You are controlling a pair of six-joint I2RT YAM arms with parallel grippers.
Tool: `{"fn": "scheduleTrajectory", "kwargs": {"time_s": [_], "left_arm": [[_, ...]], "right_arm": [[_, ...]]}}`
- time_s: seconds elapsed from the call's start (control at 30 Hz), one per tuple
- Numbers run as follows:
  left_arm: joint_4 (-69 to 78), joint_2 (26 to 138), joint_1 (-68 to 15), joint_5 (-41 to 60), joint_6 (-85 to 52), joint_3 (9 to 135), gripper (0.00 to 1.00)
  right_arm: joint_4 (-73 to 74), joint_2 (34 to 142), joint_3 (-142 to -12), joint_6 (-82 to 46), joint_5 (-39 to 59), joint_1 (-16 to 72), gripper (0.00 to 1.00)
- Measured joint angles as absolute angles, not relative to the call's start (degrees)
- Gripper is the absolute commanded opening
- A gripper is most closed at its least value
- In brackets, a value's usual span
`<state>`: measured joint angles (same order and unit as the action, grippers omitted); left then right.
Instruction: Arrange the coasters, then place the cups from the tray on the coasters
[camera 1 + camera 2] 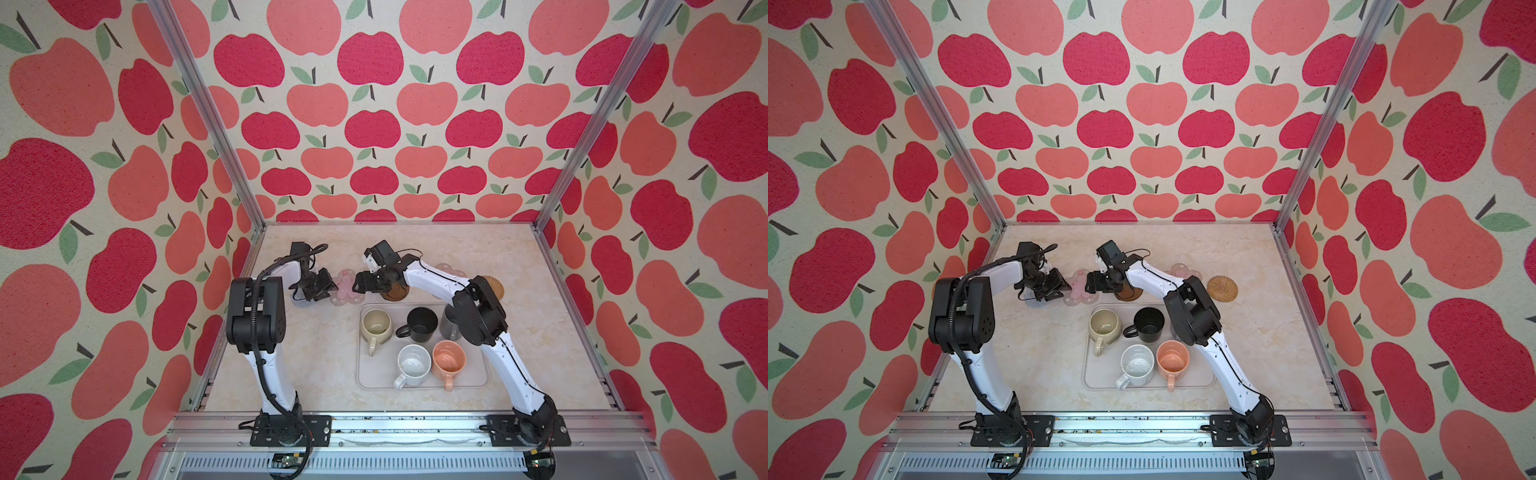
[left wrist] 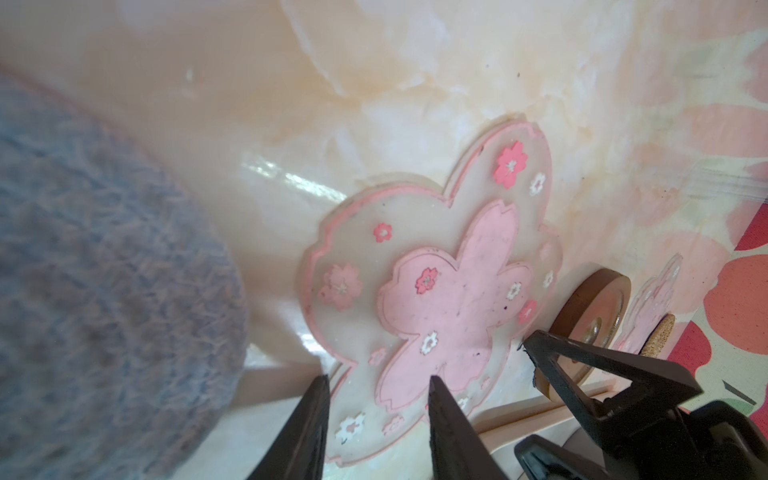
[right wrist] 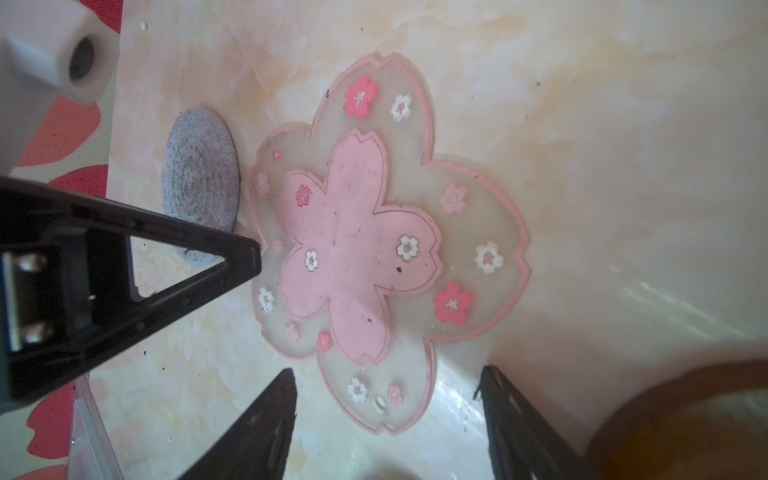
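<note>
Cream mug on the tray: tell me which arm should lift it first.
Left, probably. The cream mug stands at the left edge of the tray, where the left hand works. The right arm hangs over the tray, partly hiding the grey mug, so the right hand would have to fold back.

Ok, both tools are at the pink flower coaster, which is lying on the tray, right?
Not quite. The pink flower coaster lies on the table, just beyond the tray, as both top views show. The left tool and right tool are both at it.
</note>
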<state>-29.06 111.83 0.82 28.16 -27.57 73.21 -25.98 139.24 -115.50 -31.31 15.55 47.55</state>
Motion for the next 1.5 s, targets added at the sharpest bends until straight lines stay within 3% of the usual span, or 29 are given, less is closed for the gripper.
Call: {"fn": "scheduleTrajectory", "kwargs": {"time_s": [0.47, 0.93, 1.5], "left_arm": [[-34.5, 101.43, -0.51, 24.95, -24.91, 79.37, 0.43], [-40.73, 97.1, -2.0, 21.17, -20.82, 79.46, 0.44], [-43.9, 95.13, -5.06, 17.28, -19.46, 79.81, 0.44]], "right_arm": [[-24.88, 120.42, -105.6, -25.41, 11.09, 40.32, 0.73], [-23.09, 101.95, -83.5, -20.58, 2.44, 38.37, 0.75], [-23.29, 87.68, -74.59, -18.7, -5.45, 30.04, 0.75]]}}
